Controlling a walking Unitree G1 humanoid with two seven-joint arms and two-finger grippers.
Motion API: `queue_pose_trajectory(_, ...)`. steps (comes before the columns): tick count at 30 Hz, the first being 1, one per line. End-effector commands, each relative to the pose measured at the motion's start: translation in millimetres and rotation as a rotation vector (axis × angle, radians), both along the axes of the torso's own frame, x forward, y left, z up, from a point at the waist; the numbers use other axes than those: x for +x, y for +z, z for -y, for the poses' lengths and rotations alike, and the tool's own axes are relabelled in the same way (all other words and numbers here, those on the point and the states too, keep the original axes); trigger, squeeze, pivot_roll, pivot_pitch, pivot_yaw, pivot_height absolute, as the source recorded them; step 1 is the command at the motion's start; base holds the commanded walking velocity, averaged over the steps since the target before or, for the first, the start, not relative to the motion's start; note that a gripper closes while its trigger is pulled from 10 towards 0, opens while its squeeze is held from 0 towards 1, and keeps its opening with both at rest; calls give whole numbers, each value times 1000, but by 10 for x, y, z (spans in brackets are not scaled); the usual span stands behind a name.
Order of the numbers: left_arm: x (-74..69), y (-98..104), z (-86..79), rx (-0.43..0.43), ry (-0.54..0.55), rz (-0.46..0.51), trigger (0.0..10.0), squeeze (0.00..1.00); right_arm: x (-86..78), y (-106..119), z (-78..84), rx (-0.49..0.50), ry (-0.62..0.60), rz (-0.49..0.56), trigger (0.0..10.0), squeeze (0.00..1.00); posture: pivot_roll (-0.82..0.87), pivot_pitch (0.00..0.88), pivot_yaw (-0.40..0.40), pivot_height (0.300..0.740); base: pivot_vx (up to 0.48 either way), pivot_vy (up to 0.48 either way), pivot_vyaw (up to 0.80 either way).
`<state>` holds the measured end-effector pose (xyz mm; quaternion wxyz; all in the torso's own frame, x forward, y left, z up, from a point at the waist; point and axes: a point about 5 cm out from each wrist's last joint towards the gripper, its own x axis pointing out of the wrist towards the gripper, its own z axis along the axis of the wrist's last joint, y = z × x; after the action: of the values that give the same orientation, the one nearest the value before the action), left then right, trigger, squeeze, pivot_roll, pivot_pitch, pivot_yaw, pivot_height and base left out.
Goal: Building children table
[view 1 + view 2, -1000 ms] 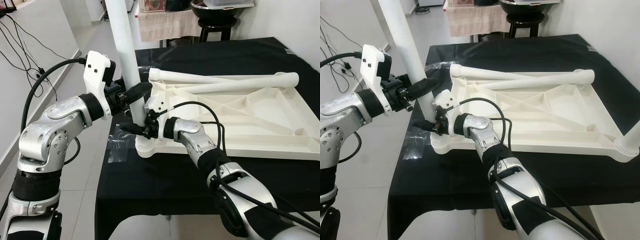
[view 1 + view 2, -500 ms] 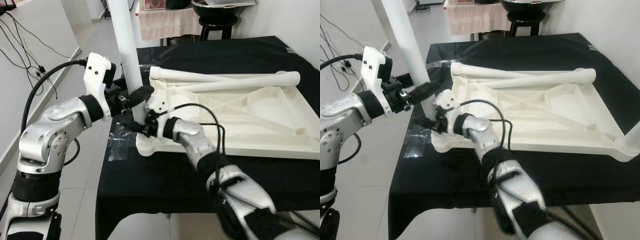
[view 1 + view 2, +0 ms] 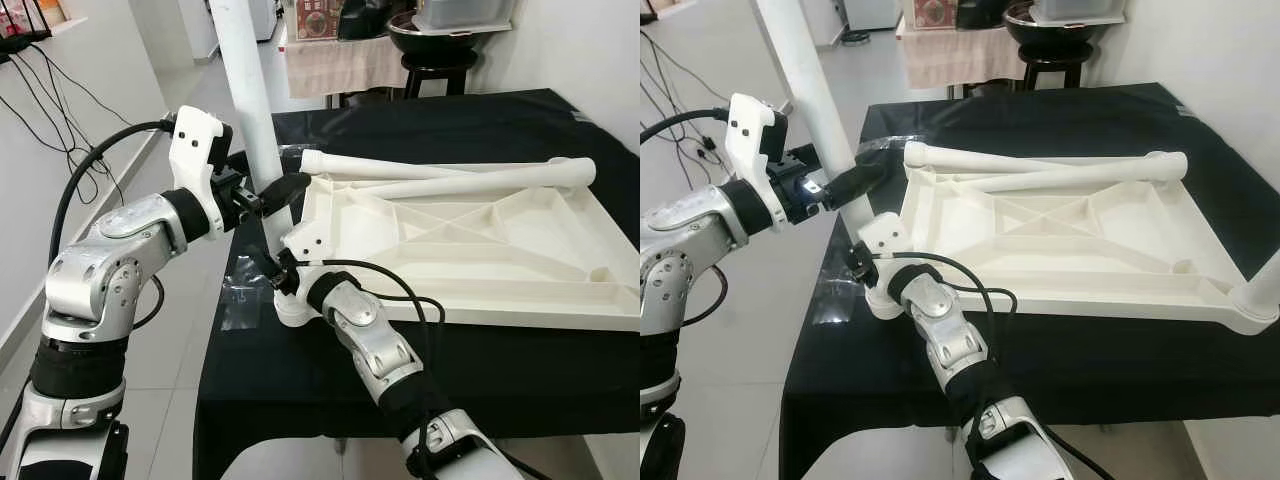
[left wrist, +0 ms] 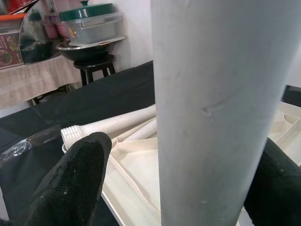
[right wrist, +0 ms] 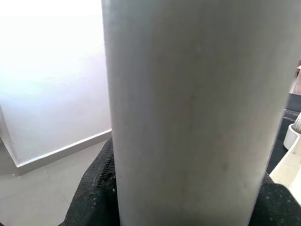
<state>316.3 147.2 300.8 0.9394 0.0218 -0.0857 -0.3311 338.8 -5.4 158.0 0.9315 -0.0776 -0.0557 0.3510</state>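
Note:
The white table top [image 3: 480,250] lies upside down on a black-covered table [image 3: 300,380]. A white leg [image 3: 250,110] stands upright in its near-left corner socket [image 3: 290,305]. My left gripper [image 3: 285,185] is open around this leg at mid height; the left wrist view has the leg [image 4: 216,113] between the black fingers [image 4: 75,183]. My right gripper [image 3: 268,265] is shut on the same leg just above the socket, the leg [image 5: 188,117] pressed between its fingers [image 5: 94,197]. Two loose legs [image 3: 400,168] lie along the top's far edge.
Another leg [image 3: 1265,285] stands at the near-right corner. Crumpled clear plastic [image 3: 238,290] lies by the table's left edge. A stool with a black pan [image 3: 440,30] and a cloth-draped table [image 3: 330,50] stand behind. Cables [image 3: 60,90] hang along the left wall.
My right forearm has swung down toward the table's front edge while its gripper stayed at the leg's foot. The left gripper stays around the leg. The camera has shifted slightly.

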Motion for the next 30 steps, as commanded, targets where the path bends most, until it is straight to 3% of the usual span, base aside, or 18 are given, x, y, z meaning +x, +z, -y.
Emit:
queue_pose_trajectory(1,6,9,-31,7,15,6,10000,0,-120,-162,-319,-19,54,-100,0,0,11,70,60,740,0,0,0)
queue_pose_trajectory(2,-1,4,-38,5,14,5,6549,0,-142,-159,-336,-22,52,-99,0,0,11,70,58,740,0,0,0)
queue_pose_trajectory(3,-1,4,-38,5,14,5,6549,0,-142,-159,-336,-22,52,-99,0,0,11,70,58,740,0,0,0)
queue_pose_trajectory(4,-10,6,-46,1,9,5,0,0,-195,-142,-345,-30,37,-101,0,0,11,70,60,740,0,0,0)
queue_pose_trajectory(12,-20,19,-38,-5,-11,9,0,0,-253,-100,-344,-39,26,-93,0,0,8,73,58,740,0,0,0)
queue_pose_trajectory(13,-21,15,-35,-5,-13,9,0,0,-243,-83,-341,-38,36,-87,1804,0,6,74,60,740,0,0,0)
queue_pose_trajectory(14,-21,15,-35,-5,-13,9,0,0,-243,-83,-341,-38,36,-87,1804,0,6,74,60,740,0,0,0)
queue_pose_trajectory(15,-22,11,-34,-5,-13,8,0,0,-223,-58,-331,-36,43,-80,10000,0,7,73,59,740,0,0,0)
queue_pose_trajectory(16,-22,11,-34,-5,-13,8,0,0,-223,-58,-331,-36,43,-80,10000,0,7,73,59,740,0,0,0)
queue_pose_trajectory(17,-22,9,-34,-4,-12,8,0,0,-183,-5,-303,-19,62,-66,10000,153,10,73,58,740,0,0,0)
queue_pose_trajectory(18,-22,9,-34,-4,-12,8,0,0,-183,-5,-303,-19,62,-66,10000,153,10,73,58,740,0,0,0)
queue_pose_trajectory(19,-24,9,-36,-4,-12,8,0,0,-138,73,-284,15,166,-62,10000,1000,9,73,58,740,0,0,0)
queue_pose_trajectory(21,-24,9,-36,-4,-12,8,0,0,-138,73,-284,15,166,-62,10000,1000,9,73,58,740,0,0,0)
queue_pose_trajectory(25,-27,1,-38,-4,-13,7,0,0,-14,261,-104,16,433,-8,10000,1000,8,70,59,740,0,0,0)
queue_pose_trajectory(26,-29,-3,-31,-4,-15,6,0,0,39,268,-31,-41,473,9,10000,773,9,70,58,740,0,0,0)
queue_pose_trajectory(28,-31,-6,-26,-4,-17,6,0,0,70,269,15,-80,493,17,10000,773,9,70,58,740,0,0,0)
queue_pose_trajectory(29,-33,-5,-23,-4,-19,6,0,0,112,300,46,-83,496,13,10000,0,12,72,58,740,0,0,0)
queue_pose_trajectory(30,-33,-5,-23,-4,-19,6,0,0,112,300,46,-83,496,13,10000,0,12,72,58,740,0,0,0)
